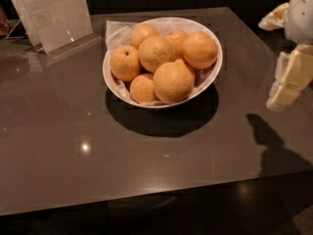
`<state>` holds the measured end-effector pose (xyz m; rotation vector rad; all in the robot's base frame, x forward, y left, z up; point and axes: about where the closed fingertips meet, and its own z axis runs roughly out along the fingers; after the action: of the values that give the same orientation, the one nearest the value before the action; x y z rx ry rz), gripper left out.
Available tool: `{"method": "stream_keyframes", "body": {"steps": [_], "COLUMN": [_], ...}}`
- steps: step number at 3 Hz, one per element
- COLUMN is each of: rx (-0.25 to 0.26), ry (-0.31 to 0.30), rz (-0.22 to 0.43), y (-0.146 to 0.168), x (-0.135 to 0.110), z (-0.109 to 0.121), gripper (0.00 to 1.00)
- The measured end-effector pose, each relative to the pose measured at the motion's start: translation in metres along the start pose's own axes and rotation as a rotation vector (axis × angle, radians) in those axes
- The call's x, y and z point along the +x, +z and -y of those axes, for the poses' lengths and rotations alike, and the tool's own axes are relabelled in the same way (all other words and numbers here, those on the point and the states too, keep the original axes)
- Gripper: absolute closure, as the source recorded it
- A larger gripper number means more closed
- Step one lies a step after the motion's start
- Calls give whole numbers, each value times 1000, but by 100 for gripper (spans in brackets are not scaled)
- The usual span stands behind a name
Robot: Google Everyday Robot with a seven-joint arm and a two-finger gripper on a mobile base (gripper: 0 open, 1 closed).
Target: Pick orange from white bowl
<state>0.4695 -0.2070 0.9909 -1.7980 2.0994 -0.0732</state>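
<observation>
The white bowl [111, 80] stands at the back middle of the dark table, lined with white paper and holding several oranges. The orange [199, 49], smooth and deep orange, lies at the bowl's right side against the rim. Paler dimpled oranges [173, 82] sit in the middle and front, and a smaller one with a dark stem dot [125, 62] is on the left. My gripper [288, 82], pale and yellowish, hangs above the table's right edge, well to the right of the bowl and apart from it.
A clear acrylic sign holder [54, 13] stands at the back left of the table [73, 170]. The gripper's shadow [266, 136] falls on the table's right front. The table's front edge runs along the bottom, with dark floor beyond.
</observation>
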Motion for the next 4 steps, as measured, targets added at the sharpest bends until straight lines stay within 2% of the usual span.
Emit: {"method": "stream_keyframes", "body": {"steps": [1,2,3,4], "rx": [-11,-18,-2,-1], "ry": [-99,-162,-164,-183], "rz": [107,130,138,163], "y": [11,18,16,28], "x": [-23,-44,-48,-54], "z": [43,68,71,81], "gripper": [0,0,0,0]}}
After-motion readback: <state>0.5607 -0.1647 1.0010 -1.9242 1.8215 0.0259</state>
